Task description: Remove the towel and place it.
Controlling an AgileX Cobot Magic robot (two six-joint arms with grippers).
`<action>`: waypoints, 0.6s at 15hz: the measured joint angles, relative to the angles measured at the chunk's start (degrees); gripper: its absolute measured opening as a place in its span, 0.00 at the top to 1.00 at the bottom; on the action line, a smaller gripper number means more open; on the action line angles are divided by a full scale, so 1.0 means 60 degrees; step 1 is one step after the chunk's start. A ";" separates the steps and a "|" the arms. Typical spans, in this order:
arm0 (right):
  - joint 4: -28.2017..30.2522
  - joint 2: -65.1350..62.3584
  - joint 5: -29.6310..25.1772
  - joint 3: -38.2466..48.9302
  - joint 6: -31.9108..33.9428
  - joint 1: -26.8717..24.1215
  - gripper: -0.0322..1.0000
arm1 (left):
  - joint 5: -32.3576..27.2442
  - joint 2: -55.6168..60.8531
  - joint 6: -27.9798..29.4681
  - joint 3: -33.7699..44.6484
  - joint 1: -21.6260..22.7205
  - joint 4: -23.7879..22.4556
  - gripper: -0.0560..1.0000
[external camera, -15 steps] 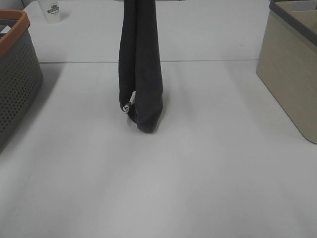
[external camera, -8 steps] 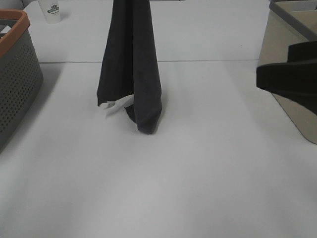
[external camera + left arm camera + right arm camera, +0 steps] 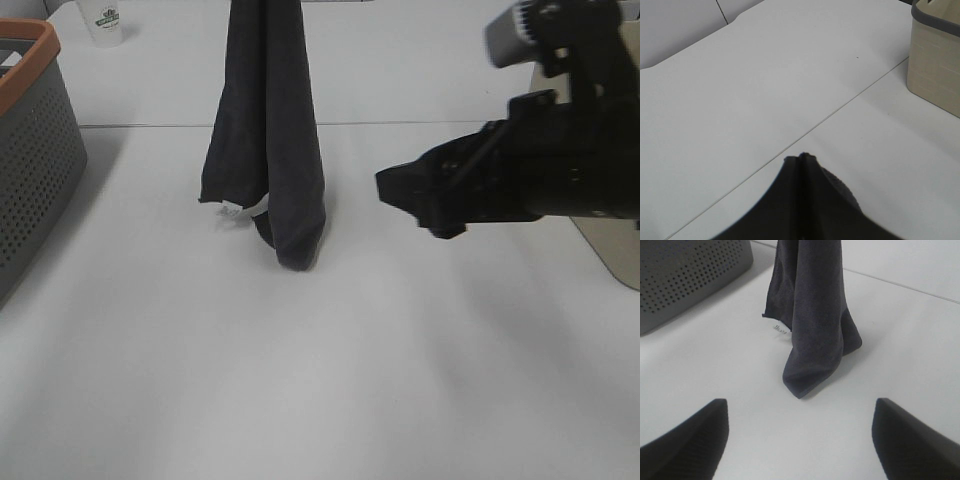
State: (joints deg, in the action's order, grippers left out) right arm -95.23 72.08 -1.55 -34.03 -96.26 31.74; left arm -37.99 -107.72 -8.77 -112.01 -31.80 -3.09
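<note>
Partly done: the towel [image 3: 270, 120] is lifted and hung upright at centre, its lower tip apparently touching the table [image 3: 300, 380]; placing is judged outstanding. Left gripper [image 3: 802, 162] is closed, judged pinched on the towel's top. Right gripper [image 3: 410, 205], at the towel's 3 o'clock, is spread wide, empty. Orange-rimmed basket [image 3: 30, 40] at 9 o'clock, beige bin [image 3: 565, 130] at 3: contents unseen.

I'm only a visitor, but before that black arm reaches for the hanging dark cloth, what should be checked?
1. Dark charcoal-grey soft towel hangs upright, lowest fold at the white table: ok.
2. Right end effector open wide: ok.
3. Towel lined up between its jaws in the right wrist view: ok.
4. Left end effector shut: ok; its hold on the towel's top: cannot tell.
5. Grey perforated basket with orange rim stands apart from the towel: ok.
</note>
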 joint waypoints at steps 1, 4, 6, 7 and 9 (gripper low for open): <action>-0.0229 0.0793 0.0716 -0.0602 -0.0038 0.1089 0.23 | 0.0000 0.0000 0.0000 0.0000 0.0000 -0.0010 0.95; -0.0315 0.2454 0.0869 -0.1843 0.0239 0.2005 0.23 | -0.0143 0.0000 0.0334 0.0000 0.0000 -0.0210 0.95; -0.0344 0.3476 0.0754 -0.2578 0.0649 0.2072 0.23 | -0.0516 0.0000 0.0831 0.0000 0.0000 -0.0783 0.95; -0.0353 0.4001 0.0659 -0.2970 0.0850 0.2072 0.23 | -0.0716 0.0000 0.1117 0.0000 0.0000 -0.1136 0.95; -0.0363 0.4698 0.0325 -0.3524 0.1222 0.2072 0.23 | -0.0945 0.0000 0.1604 -0.0010 -0.0029 -0.1671 0.95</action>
State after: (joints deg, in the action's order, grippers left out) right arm -97.40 100.27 0.40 -55.18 -88.92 44.18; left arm -43.66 -107.72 0.86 -112.07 -31.97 -13.12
